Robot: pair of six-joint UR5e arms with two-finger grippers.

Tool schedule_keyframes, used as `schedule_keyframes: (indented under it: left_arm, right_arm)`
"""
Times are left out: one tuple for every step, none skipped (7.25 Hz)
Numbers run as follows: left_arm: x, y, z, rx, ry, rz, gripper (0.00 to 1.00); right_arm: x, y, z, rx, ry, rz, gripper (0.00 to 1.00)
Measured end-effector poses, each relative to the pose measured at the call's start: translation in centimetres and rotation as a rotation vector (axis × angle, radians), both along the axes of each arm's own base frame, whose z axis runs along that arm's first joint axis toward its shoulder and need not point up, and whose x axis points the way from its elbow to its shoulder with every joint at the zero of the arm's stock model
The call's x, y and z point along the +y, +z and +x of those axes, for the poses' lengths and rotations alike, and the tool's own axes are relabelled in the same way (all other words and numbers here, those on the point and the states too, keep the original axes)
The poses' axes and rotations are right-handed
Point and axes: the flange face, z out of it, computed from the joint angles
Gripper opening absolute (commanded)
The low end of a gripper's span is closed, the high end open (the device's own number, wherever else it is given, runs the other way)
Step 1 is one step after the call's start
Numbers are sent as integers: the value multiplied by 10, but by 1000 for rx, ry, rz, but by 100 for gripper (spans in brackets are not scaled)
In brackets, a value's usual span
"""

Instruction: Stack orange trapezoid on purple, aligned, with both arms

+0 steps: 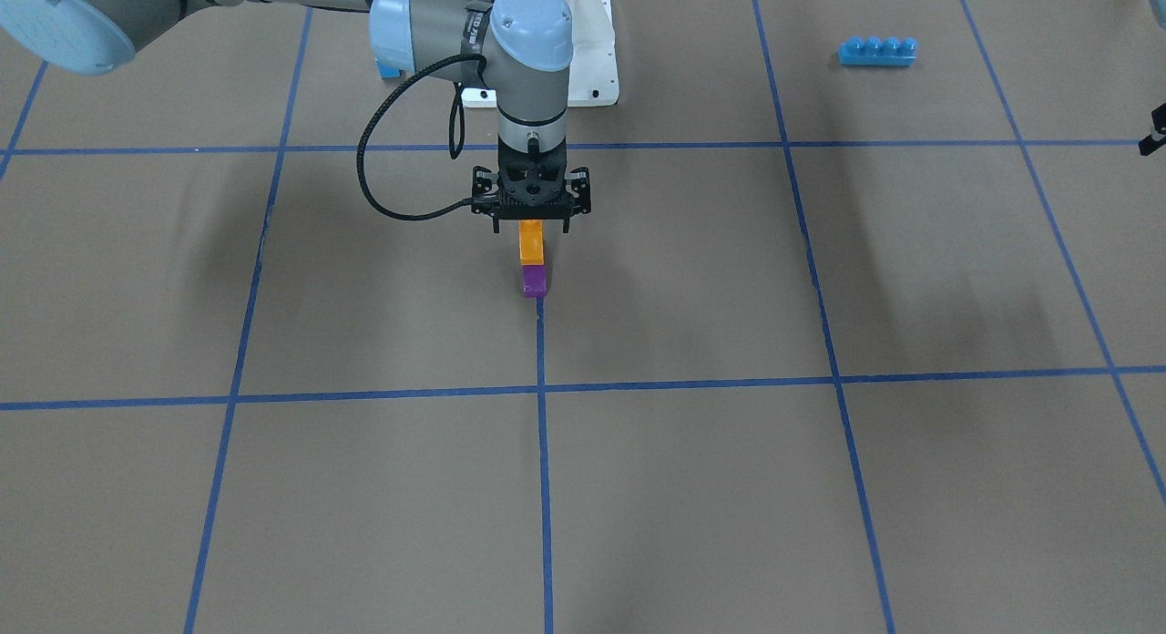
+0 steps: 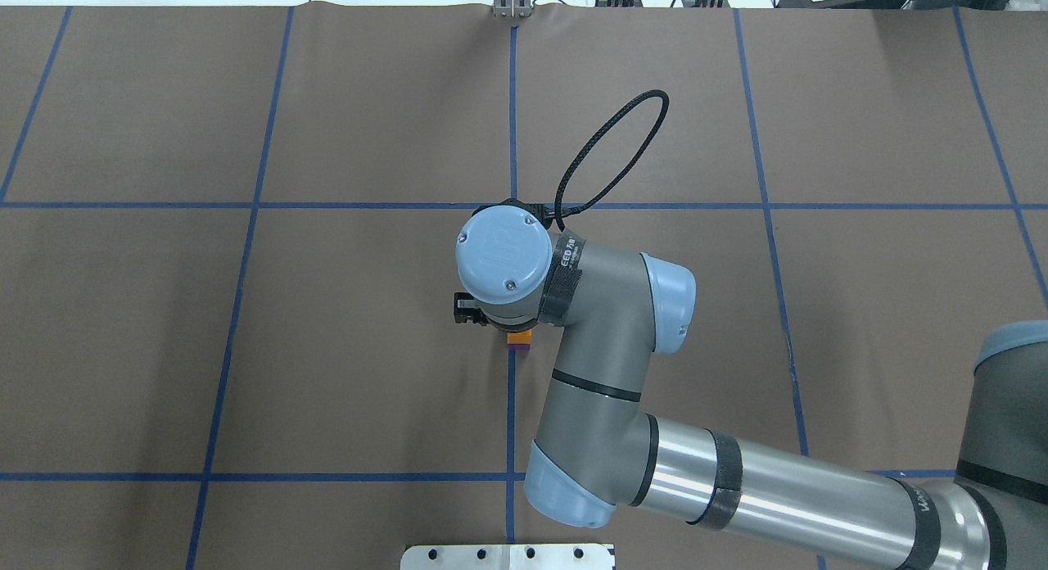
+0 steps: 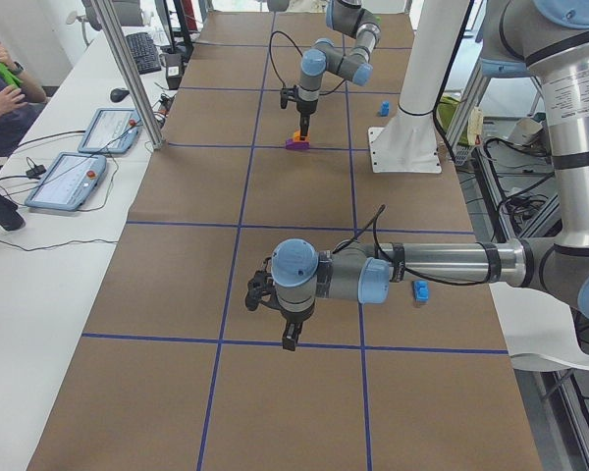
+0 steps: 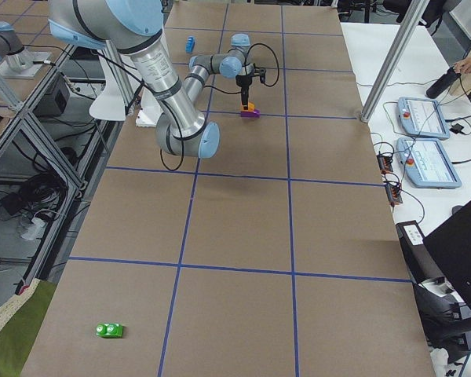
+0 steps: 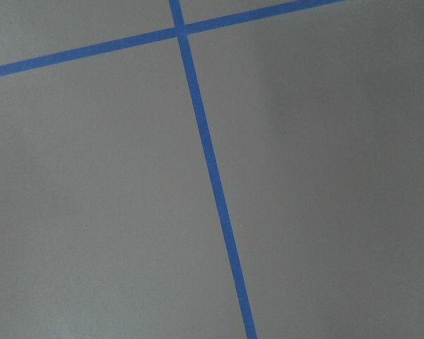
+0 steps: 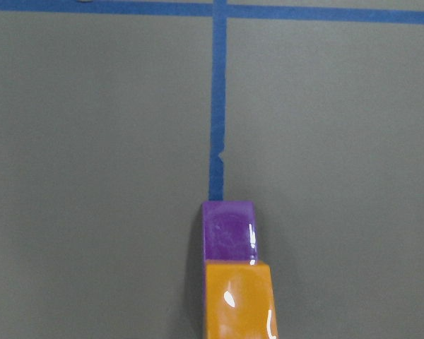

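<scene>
Your right arm (image 2: pixel 610 365) reaches in with its wrist pointing straight down. Its gripper (image 1: pixel 531 226) is open, fingers spread to either side of the orange (image 1: pixel 530 242) and seemingly clear of it. In the front view, the orange sits at the gripper's 6 o'clock on the purple (image 1: pixel 535 281), sides nearly flush, on the tape line (image 1: pixel 544 452). Your left gripper (image 3: pixel 288 339) hangs well apart; you cannot tell its finger state.
</scene>
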Motion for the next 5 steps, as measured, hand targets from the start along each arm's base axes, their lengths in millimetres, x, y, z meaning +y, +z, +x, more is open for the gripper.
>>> schedule_keyframes:
  left_arm:
    - [0,2,1,1,0,-7,100]
    - [1,6,1,1,1,-16,100]
    - [3,10,1,1,1,-25,100]
    - [6,12,1,3,1,-33,100]
    - [7,14,1,4,2,-39,100]
  right_arm:
    - [0,0,0,0,0,0,100]
    - [0,0,0,0,0,0,100]
    - [0,0,0,0,0,0,100]
    - [0,0,0,0,0,0,100]
    - [0,0,0,0,0,0,100]
